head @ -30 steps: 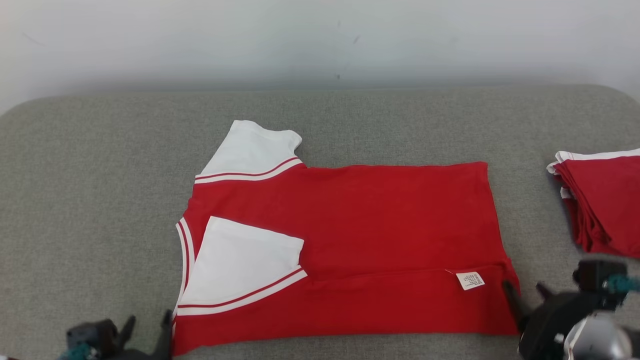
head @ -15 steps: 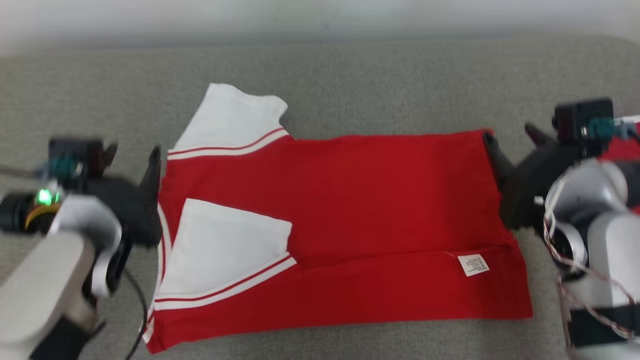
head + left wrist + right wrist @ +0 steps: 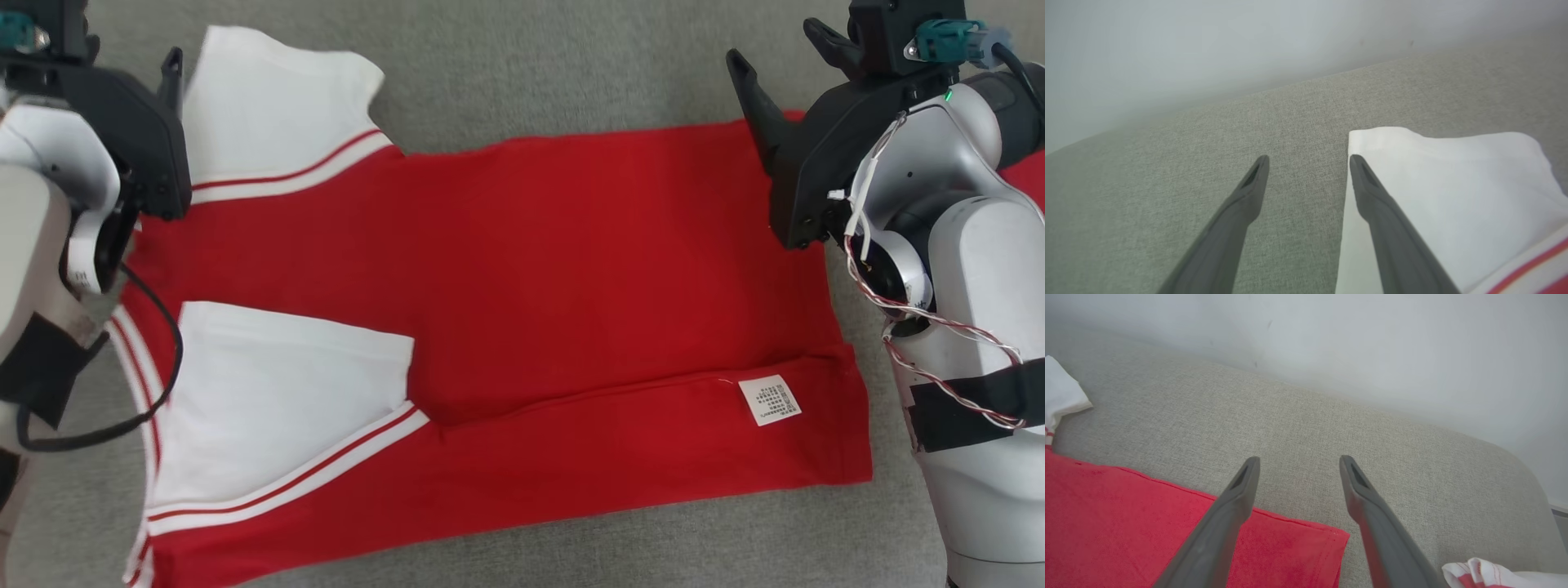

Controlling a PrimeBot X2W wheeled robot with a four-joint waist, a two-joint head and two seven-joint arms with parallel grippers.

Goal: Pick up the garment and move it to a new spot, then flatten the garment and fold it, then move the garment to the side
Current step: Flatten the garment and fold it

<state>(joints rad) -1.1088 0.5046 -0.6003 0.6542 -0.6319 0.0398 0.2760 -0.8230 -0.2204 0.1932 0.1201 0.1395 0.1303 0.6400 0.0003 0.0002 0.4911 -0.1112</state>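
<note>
Left gripper (image 3: 1308, 158) hangs wide open and empty at 10 o'clock of the red shirt (image 3: 522, 269), one finger over the edge of the white sleeve (image 3: 277, 98). Shirt's flat mid-cushion (image 3: 531, 65), 6 o'clock edge folded over, label (image 3: 769, 399) showing. Right gripper (image 3: 771, 41) is spread open too, gripping nothing, over the hem corner at 2 o'clock.

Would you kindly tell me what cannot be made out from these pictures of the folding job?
Care label print: too small to read, head view.
Garment, near left corner: cut off by the head view's bottom edge.
Red-and-white cloth: cut by the right wrist view's bottom edge; the right arm mostly hides it in the head view.
Left hand: whether its finger touches the white sleeve, the left wrist view cannot settle.
</note>
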